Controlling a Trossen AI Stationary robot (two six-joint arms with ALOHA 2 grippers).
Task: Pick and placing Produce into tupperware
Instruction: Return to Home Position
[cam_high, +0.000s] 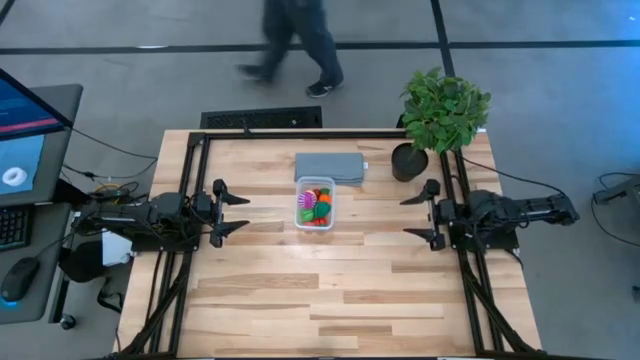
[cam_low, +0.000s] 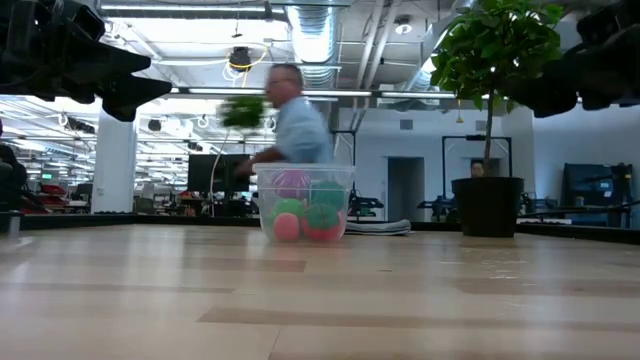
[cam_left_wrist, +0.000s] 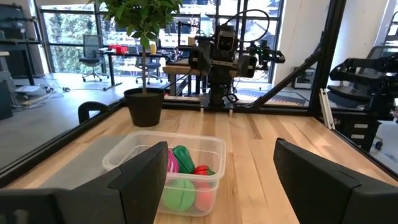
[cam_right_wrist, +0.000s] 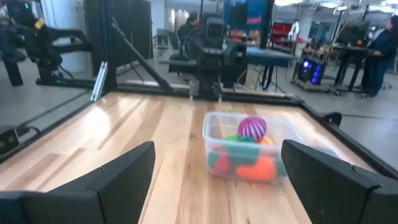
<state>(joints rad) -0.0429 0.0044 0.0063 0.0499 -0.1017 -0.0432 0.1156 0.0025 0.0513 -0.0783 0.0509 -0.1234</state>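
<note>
The clear plastic tub (cam_high: 315, 203) stands on the table's middle, a little toward the far edge. Inside it lie several toy fruits and vegetables: red, green, orange and pink pieces (cam_right_wrist: 245, 160) and a spiky purple ball (cam_right_wrist: 252, 127). The tub also shows in the low view (cam_low: 304, 203) and the left wrist view (cam_left_wrist: 171, 168). My left gripper (cam_high: 236, 213) is open and empty, left of the tub. My right gripper (cam_high: 415, 217) is open and empty, right of the tub. Both hang above the table.
A flat grey pad (cam_high: 329, 166) lies just beyond the tub. A potted leafy plant (cam_high: 438, 118) stands at the far right corner. A person (cam_high: 296, 45) walks past the table's far side. Bare wood lies toward the near edge (cam_high: 320, 300).
</note>
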